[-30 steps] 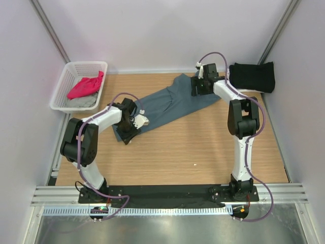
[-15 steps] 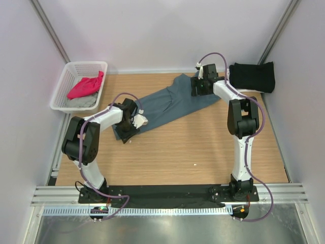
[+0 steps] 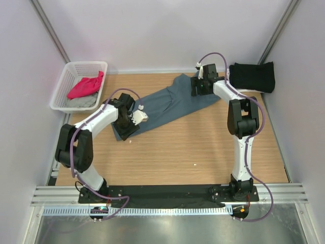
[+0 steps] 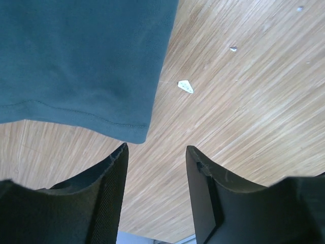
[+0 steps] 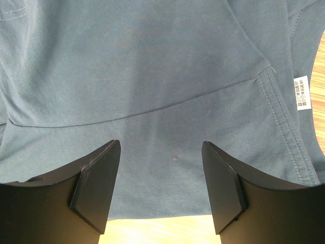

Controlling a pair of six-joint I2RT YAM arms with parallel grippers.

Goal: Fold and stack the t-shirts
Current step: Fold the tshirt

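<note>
A slate blue-grey t-shirt [image 3: 167,104] lies spread in a diagonal band across the wooden table [image 3: 177,152]. My left gripper [image 3: 127,126] hovers at its near left corner. In the left wrist view the jaws [image 4: 156,152] stand open over bare wood, and the shirt's hem corner [image 4: 133,131] lies just beyond the left fingertip. My right gripper [image 3: 199,87] is over the shirt's far end. Its jaws [image 5: 161,147] are open just above the cloth [image 5: 152,76], gripping nothing. A folded black t-shirt [image 3: 252,77] sits at the far right. Magenta-pink [image 3: 86,85] and light grey [image 3: 84,101] t-shirts lie in the basket.
The white mesh basket [image 3: 65,76] stands at the far left corner. A small white scrap [image 4: 186,86] lies on the wood beside the shirt's corner, and another speck [image 3: 195,164] lies nearer the front. A care label [image 5: 301,92] shows at the shirt's edge. Walls close in the table's sides.
My left arm's elbow has swung out to the left and its gripper has shifted slightly toward the far side, its jaws a little wider. The right arm and the shirts have not moved.
</note>
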